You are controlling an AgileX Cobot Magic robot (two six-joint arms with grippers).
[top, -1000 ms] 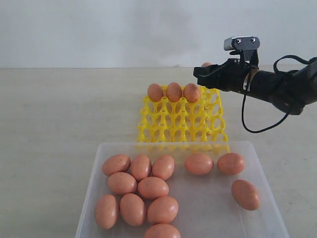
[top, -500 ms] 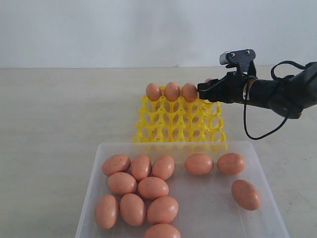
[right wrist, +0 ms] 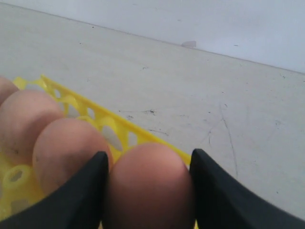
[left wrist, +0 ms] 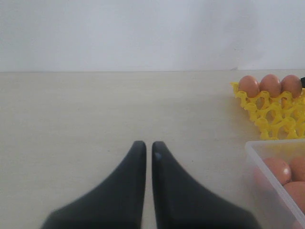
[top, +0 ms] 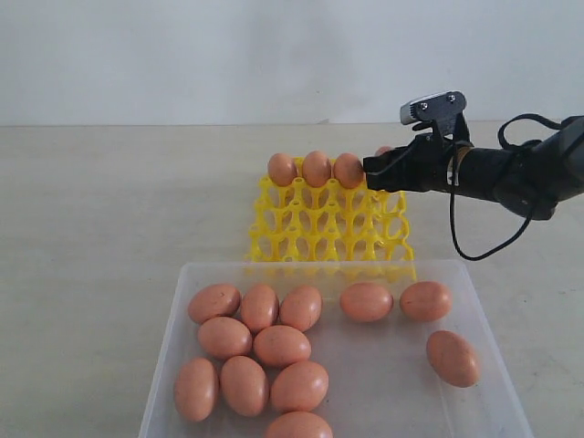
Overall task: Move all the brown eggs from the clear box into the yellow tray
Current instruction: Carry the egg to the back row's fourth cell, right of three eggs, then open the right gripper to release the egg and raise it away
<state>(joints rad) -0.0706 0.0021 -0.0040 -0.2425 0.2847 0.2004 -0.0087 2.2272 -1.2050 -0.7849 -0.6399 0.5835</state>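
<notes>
My right tool (top: pixel 371 166) reaches in from the right over the far right corner of the tray (top: pixel 333 224). It is clamped on a fourth egg (right wrist: pixel 147 186): in the wrist view both fingers (right wrist: pixel 81 191) lie flush against its sides. That egg sits at the right end of the far row, just beside the three eggs (top: pixel 316 168) already standing in that row. I cannot tell whether it has settled into its cup. The other three rows of cups hold nothing.

The box (top: pixel 392 374) lies nearer the camera, its far wall just beside the near edge of the tray. Twelve eggs (top: pixel 281 346) lie in it: nine bunched on the left, three spread out on the right.

My left tool (left wrist: pixel 145 145) shows only in its own wrist view. Its fingers are together with a thin slit between them, and they hold nothing. It hangs over bare counter (top: pixel 109 201), well apart from tray and box.
</notes>
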